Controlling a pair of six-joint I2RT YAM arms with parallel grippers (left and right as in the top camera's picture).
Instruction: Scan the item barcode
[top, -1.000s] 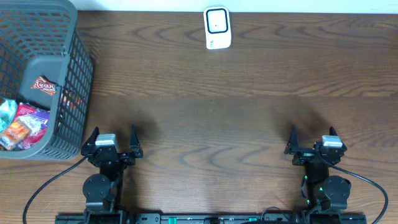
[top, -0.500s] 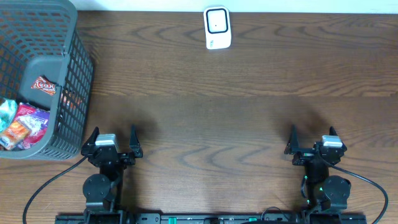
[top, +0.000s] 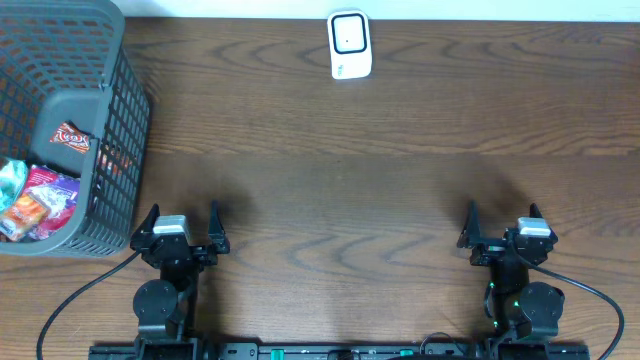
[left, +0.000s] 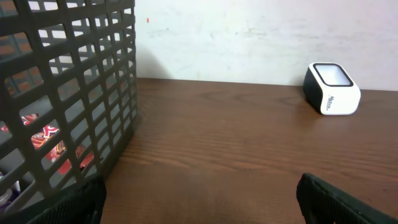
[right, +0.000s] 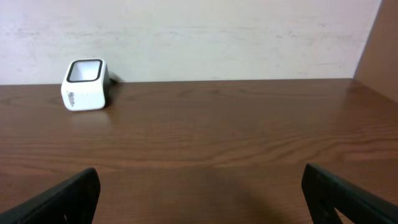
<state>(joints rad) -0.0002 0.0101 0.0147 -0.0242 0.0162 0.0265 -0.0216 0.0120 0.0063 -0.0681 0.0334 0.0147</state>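
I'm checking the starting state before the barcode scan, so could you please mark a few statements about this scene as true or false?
1. The white scanner stands near the far edge of the table. True.
2. The snack packets lie inside the grey basket. True.
3. The left gripper holds one of the snack packets. False: it is open and empty.
4. The right gripper is shut on the white scanner. False: it is open, well apart from it.
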